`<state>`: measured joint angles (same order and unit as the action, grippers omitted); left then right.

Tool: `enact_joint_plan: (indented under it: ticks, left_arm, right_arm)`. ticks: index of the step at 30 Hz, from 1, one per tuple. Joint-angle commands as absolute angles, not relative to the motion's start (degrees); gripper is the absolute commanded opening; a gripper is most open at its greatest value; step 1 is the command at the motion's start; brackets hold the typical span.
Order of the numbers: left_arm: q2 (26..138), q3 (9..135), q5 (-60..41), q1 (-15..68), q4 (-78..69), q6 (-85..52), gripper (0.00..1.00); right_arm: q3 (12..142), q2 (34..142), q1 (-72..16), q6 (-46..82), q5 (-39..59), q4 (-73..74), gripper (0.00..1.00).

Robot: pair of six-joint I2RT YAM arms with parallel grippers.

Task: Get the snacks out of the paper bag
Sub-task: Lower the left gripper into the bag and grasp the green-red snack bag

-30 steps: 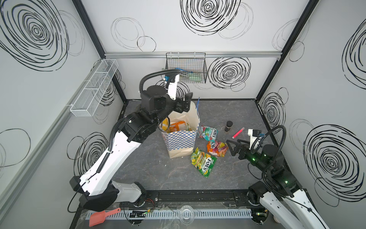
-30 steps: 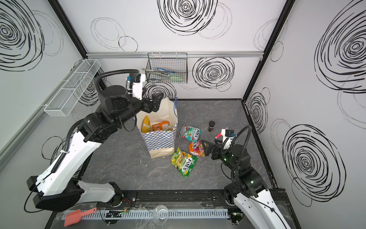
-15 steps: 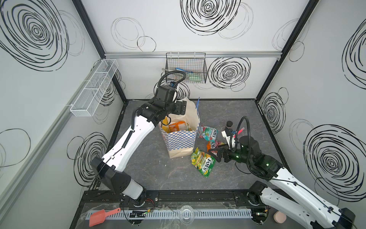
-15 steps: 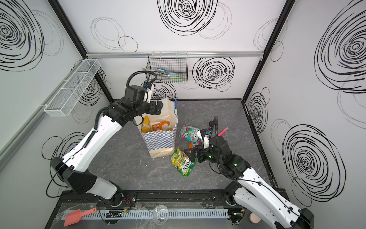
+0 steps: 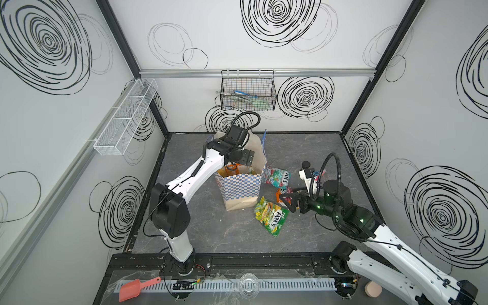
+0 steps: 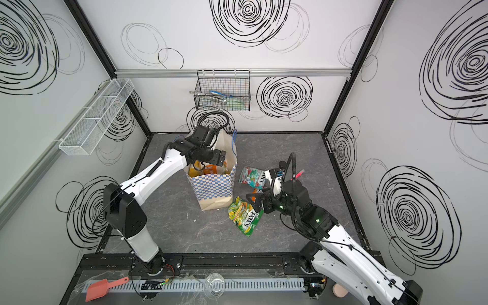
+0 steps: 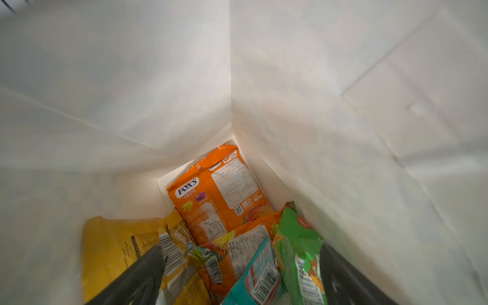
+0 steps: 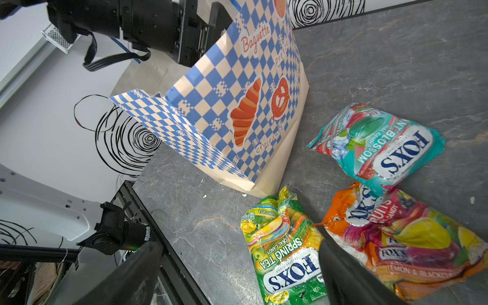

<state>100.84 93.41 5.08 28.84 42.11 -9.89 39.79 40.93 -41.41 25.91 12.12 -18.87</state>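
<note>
Paper bag point(image 5: 239, 190) stands upright mid-table, slightly left of centre, mouth open at the top. Left gripper point(image 7: 240, 248) is inside the bag's mouth, jaws wide apart, nothing between them. The left wrist view looks down the white inner wall point(image 7: 317, 79) onto the snacks at the bottom:
- an orange FOX'S packet point(image 7: 219, 190) leaning in the corner
- a yellow packet point(image 7: 113, 243) on one side
- a green packet point(image 7: 298, 237) by the other finger
- a teal packet point(image 7: 258, 277) and an orange one with a white label point(image 7: 243, 245) between them

Cannot tell if the fingers touch any of them.

Three snacks are out on the grey table point(image 5: 237, 232), right of the bag:
- teal mint packet point(image 5: 276, 177), far side, just beside the bag
- green Spring Tea packet point(image 5: 270, 215), near side, by the bag's base
- orange-pink fruit packet point(image 8: 404, 237) between them, overlapped by the teal one and mostly hidden under the arm in both top views

Right gripper point(image 5: 286, 203) hovers high over the green and fruit packets, jaws spread, holding nothing. No contact with the packets.

Small dark jar point(image 5: 306, 165) and pink marker point(image 6: 299, 174) sit farther right, behind the right arm.
</note>
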Motion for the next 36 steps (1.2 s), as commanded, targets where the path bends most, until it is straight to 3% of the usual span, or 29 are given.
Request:
enact_joint_plan:
  ticks: [1, 9, 24, 32, 36]
  left_arm:
    - [101.8, 91.57, 4.2, 29.62, 41.44, -8.28, 0.95]
    - [106.7, 90.18, 6.77, 29.75, 43.04, -7.83, 0.97]
    - [116.87, 92.13, 4.61, 29.27, 46.45, -6.5, 0.99]
    - [118.04, 87.24, 6.28, 27.63, 45.87, -7.79, 1.0]
    - [114.71, 82.0, 0.36, 25.68, 40.87, -8.71, 0.99]
  right_arm:
    - [43.42, 40.6, -41.9, 27.38, 11.94, -19.84, 0.97]
    - [52.96, 40.58, -43.49, 30.24, 13.01, -21.11, 0.97]
    - [81.03, 61.41, -44.92, 17.9, 14.58, -42.72, 0.97]
    - [79.67, 61.1, -47.04, 18.43, 13.28, -38.94, 0.97]
    - [78.35, 60.18, -47.37, 18.8, 12.51, -38.01, 0.97]
